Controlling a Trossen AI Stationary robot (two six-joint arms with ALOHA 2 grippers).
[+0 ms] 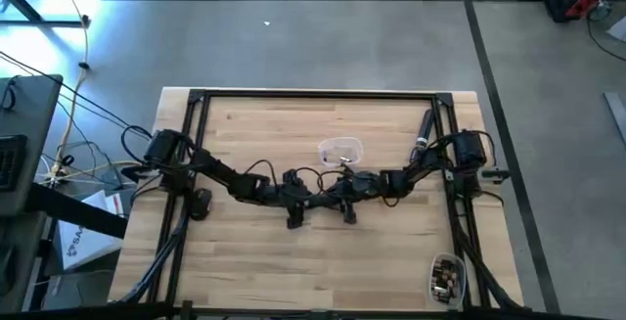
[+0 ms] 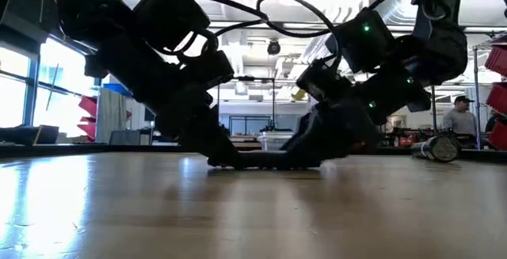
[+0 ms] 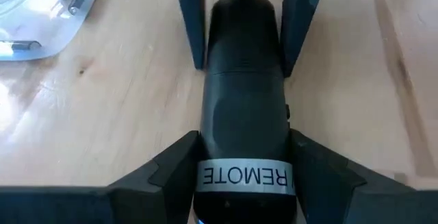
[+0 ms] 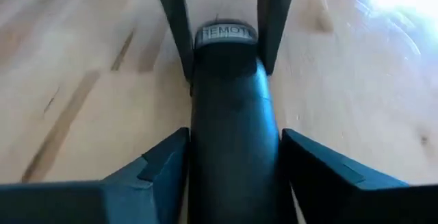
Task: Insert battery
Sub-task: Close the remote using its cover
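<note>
Black oblong plastic remote [image 3: 244, 101], labelled "REMOTE", is lying flat at mid-table, its long axis running left-right between the arms. Left gripper [image 3: 243, 176] is pinching the labelled end; right gripper [image 4: 233, 162] is pinching the opposite end. Clear plastic tray [image 1: 340, 150] is sitting just behind.

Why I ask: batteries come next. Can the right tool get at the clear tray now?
Probably not yet: the right tool is shut on the remote, though the clear tray lies near, unblocked.
</note>
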